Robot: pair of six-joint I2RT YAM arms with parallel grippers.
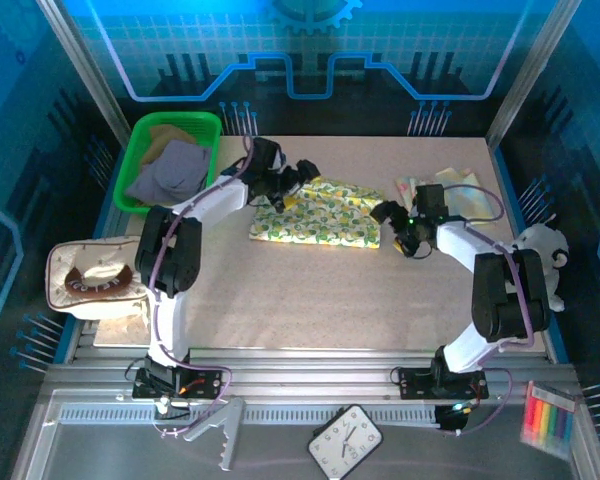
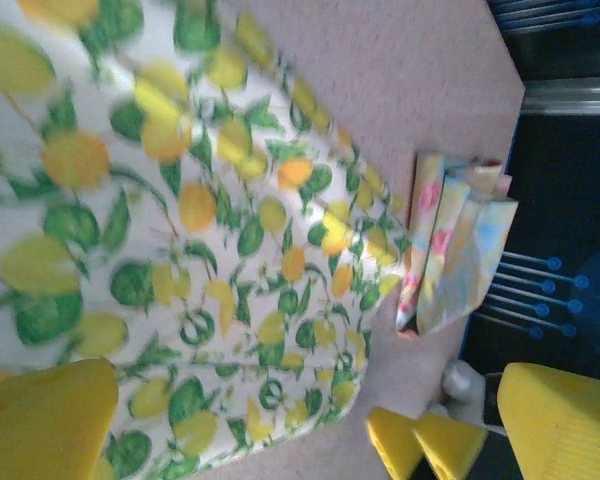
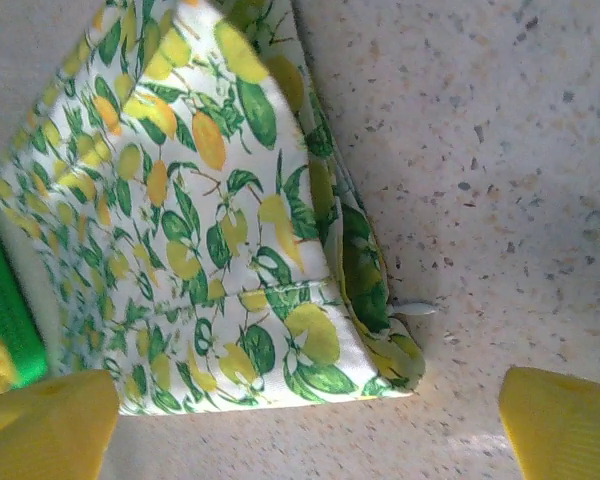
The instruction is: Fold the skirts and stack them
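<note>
Left claw (image 1: 302,176): jaws apart and empty. It hangs over the back-left end of the lemon skirt (image 1: 315,222), whose print lies close under its fingers (image 2: 40,420).
Right claw (image 1: 385,213): jaws apart and empty. It sits low at the skirt's right end, with its fingers (image 3: 565,425) on either side of a hemmed corner.
Why so: with one claw at each end, this looks like the set-up for pinching both ends and carrying them over in a fold.
Lemon skirt: it lies flat on the table (image 1: 310,300), about mid-width and nearer the back edge than the front.
Long axis: it runs left to right, roughly along the back edge, with the right end dipping slightly toward the front. I cannot tell which end is the waist.
Basket (image 1: 137,150): it stands at the back-left corner and holds the lavender skirt (image 1: 175,170), with the olive skirt (image 1: 175,133) behind it. Both are probably waiting their turn.
Floral cloth (image 1: 460,195): it lies folded near the back-right corner, apart from the lemon skirt. That is likely where the stack goes.
</note>
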